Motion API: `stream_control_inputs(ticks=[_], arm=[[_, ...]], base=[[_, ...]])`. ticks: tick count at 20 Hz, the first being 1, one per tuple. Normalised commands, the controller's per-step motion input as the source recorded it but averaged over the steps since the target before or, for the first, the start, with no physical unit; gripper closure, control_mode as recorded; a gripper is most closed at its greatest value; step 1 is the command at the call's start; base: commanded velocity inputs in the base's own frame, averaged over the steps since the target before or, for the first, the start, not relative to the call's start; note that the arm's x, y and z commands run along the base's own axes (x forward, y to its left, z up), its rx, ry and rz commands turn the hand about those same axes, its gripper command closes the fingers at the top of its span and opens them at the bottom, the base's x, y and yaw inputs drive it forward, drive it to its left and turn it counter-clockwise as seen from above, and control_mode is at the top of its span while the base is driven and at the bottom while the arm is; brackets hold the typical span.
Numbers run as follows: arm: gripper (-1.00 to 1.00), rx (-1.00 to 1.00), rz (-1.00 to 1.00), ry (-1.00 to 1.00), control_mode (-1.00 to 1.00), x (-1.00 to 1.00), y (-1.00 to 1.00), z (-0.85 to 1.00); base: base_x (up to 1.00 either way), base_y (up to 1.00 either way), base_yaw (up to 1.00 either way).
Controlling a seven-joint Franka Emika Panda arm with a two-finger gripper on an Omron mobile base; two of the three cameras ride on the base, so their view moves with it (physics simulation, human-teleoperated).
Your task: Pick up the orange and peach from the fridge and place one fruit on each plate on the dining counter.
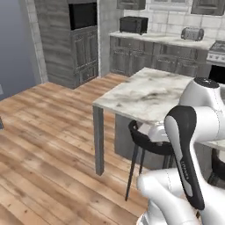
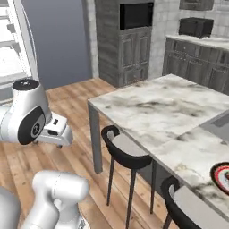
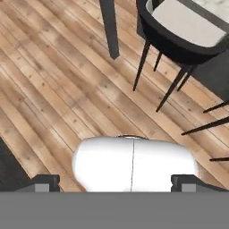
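My gripper (image 3: 116,183) is open, its two dark fingertips (image 3: 44,183) wide apart with nothing between them, and it looks down at the wood floor beside the dining counter. The counter's marbled top (image 2: 152,112) fills the middle of both base views (image 1: 145,94). At its right edge lies a plate (image 2: 222,176) with a dark rim and red ring. A strip of the fridge (image 2: 11,49), its bright white shelves showing, stands at the far left behind the arm. The orange and the peach are out of view.
Dark round stools (image 2: 125,152) (image 1: 147,140) stand tucked under the counter, one just ahead of the hand (image 3: 183,27), beside the counter's grey leg (image 3: 109,27). An inset sink (image 2: 219,120) sits in the top. The wall counter with toaster and stove (image 1: 176,41) runs along the back. Open wood floor (image 1: 48,132) lies to the left.
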Motion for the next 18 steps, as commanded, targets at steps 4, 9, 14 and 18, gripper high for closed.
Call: stream_control_inputs(ticks=[4,9,14,18], arm=[[-1.00,0.00,0.00,0.00,1.00,0.00,0.00,0.00],[-1.00,0.00,0.00,0.00,1.00,0.00,0.00,0.00],[-1.00,0.00,0.00,0.00,1.00,0.00,0.00,0.00],[-1.00,0.00,0.00,0.00,1.00,0.00,0.00,0.00]], base=[[0.38,0.57,0.83],[0.79,0.60,0.64],[1.00,0.38,0.30],[1.00,0.27,0.12]])
